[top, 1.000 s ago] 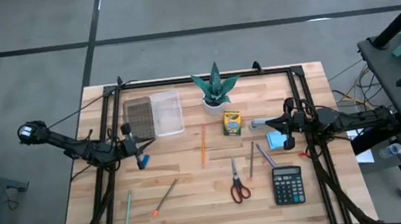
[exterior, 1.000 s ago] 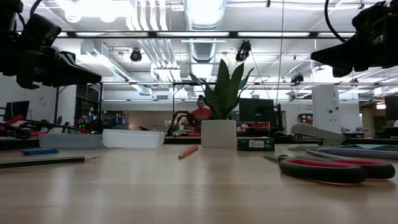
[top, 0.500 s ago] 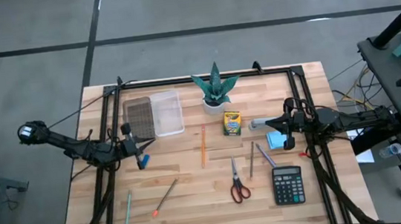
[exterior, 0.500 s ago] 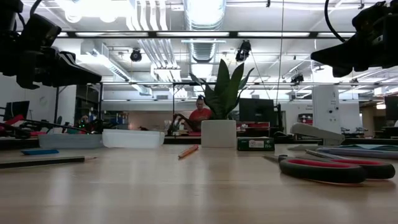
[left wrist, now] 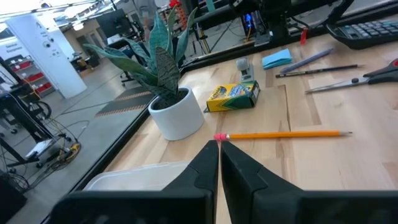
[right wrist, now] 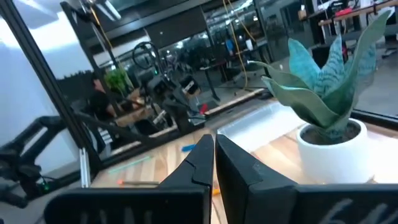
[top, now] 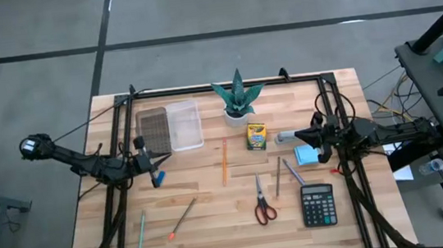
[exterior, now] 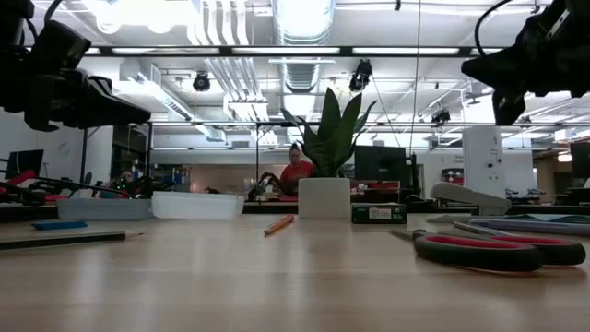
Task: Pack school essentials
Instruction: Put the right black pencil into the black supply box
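The worktop (top: 215, 224) carries everything loose, and nothing is packed yet. The clear tray (top: 171, 128) sits just ahead of the left hand (top: 153, 159), whose 2 fingers are pressed together with nothing between them; it hangs above the wood. The right hand (top: 299, 139) is likewise pinched closed and empty, hovering close by the stapler (top: 283, 136) and the sticky pad (top: 306, 155). Just beyond it toward the middle stands the crayon box (top: 256, 136), next to the plant (top: 238, 97), which is not for packing. The calculator (top: 317, 205) lies to that hand's near side, the scissors (top: 263, 202) farther in. The orange pencil (top: 225, 162) lies between the 2 hands. My judgement: the right hand is nearest a target, so it should spread its fingers first, descend squarely over the crayon box or pad, and keep clear of the plant.
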